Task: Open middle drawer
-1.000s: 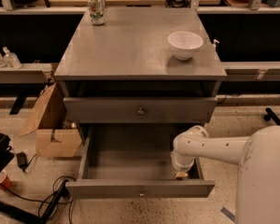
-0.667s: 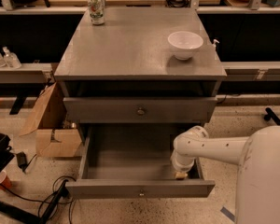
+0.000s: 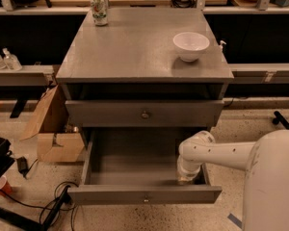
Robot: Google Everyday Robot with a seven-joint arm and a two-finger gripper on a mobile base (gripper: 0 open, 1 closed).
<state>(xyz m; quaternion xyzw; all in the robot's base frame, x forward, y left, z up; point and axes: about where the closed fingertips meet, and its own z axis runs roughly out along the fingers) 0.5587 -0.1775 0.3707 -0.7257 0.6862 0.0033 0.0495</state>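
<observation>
Speckled terrazzo floor (image 3: 260, 121) surrounds a grey painted wooden cabinet whose flat, matte top surface (image 3: 135, 47) carries a round white bowl (image 3: 190, 44) near its right edge and a printed can (image 3: 99, 9) upright at the far left corner. Beside the cabinet's left flank sits an open brown cardboard box (image 3: 53, 131). Below the top, the upper drawer (image 3: 111, 114) shows a plain front with a small round knob. Under it the middle drawer (image 3: 111, 195) is pulled well out, and the part of its smooth grey interior that shows holds only the gripper. The white, rounded arm (image 3: 221, 150) bends down into this drawer's right front corner, where the gripper (image 3: 185, 178) sits just behind the drawer front. Whether its jaws are spread or closed I cannot tell.
</observation>
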